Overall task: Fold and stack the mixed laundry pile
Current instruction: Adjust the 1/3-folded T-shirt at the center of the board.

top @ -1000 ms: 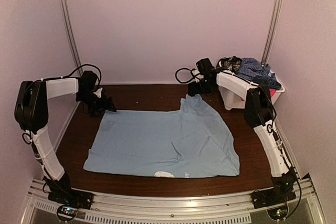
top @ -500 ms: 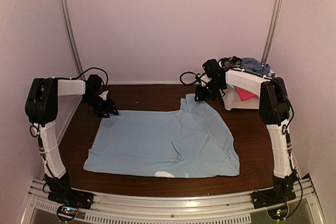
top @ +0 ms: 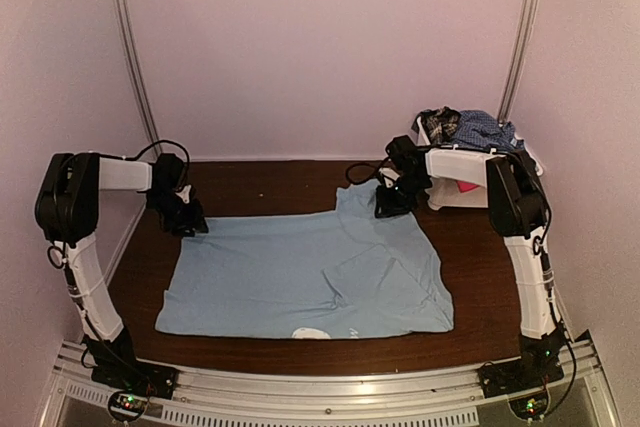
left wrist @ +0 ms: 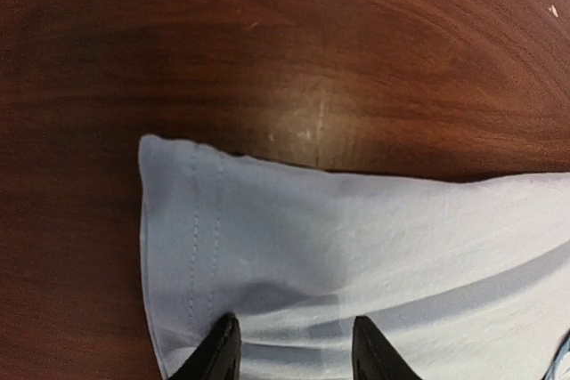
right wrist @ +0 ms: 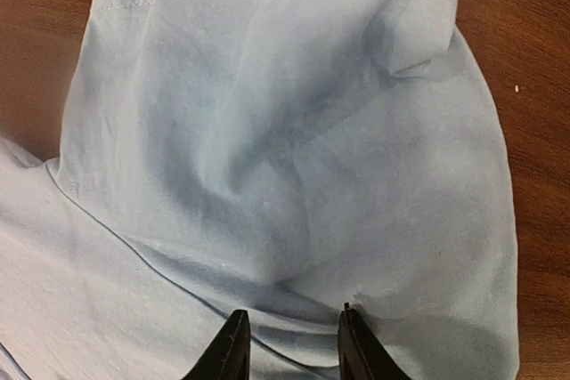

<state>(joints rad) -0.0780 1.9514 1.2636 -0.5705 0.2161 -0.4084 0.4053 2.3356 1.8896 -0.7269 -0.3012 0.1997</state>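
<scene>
Top external view: the light blue T-shirt [top: 300, 272] is spread flat on the table [top: 270, 182], with its long axis running left to right across the middle of the frame. Both claws are set on its upper edge. The left gripper [top: 185, 219] is placed at the upper left corner, and the right gripper [top: 390, 205] is placed at the raised flap in the upper right. From either claw, the body of the shirt lies towards the bottom of the frame. A fold of the upper edge down over the lower one is therefore judged the likely coming move, with each arm taking the end nearer to it.

In the left wrist view, the stitched hem corner is seen at centre left. The left gripper [left wrist: 294, 344] is set astride the cloth just inside that hem. In the right wrist view, the right gripper [right wrist: 289, 340] is set astride rumpled cloth at the bottom edge. On both claws the fingers are seen part-way apart with fabric between them. The fabric is not yet pinched.

The other garments [top: 470, 127] are heaped in the white basket [top: 445, 197] at the upper right.
</scene>
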